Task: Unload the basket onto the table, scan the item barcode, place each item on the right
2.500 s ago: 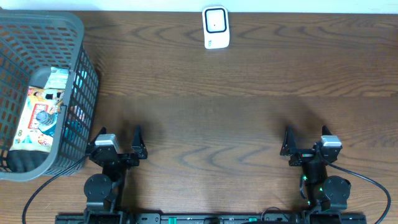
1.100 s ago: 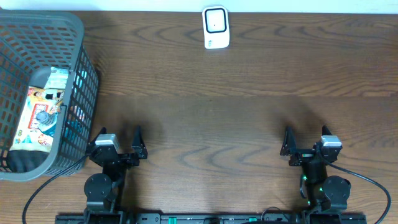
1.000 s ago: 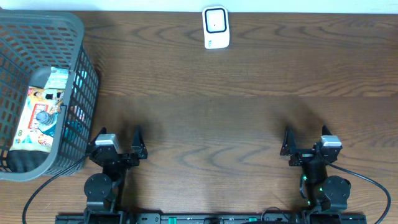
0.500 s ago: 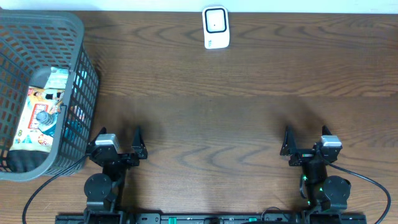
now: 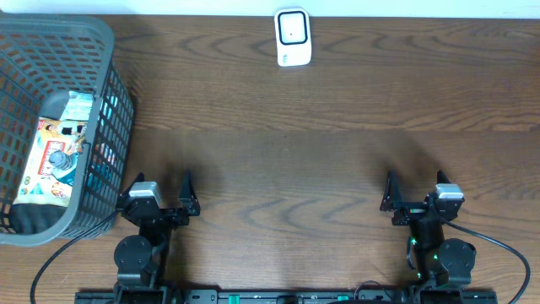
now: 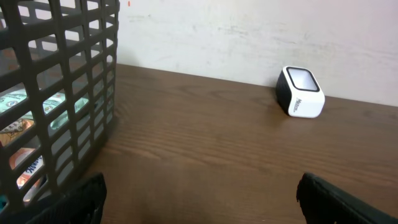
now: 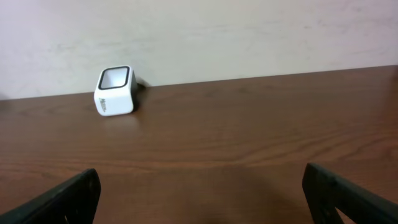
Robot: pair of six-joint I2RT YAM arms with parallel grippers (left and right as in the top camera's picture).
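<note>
We're looking at the white cube-shaped barcode scanner (image 5: 293, 37) at the far edge of the dark wooden table (image 5: 337, 127); its small dark front lettering is too fine to read. The colourful printed packet (image 5: 55, 160) lies inside the grey plastic lattice basket (image 5: 118, 110), its print illegible too. The left gripper (image 5: 160, 191) and right gripper (image 5: 414, 191) both gape wide, holding nothing. Nothing has moved since earlier.
</note>
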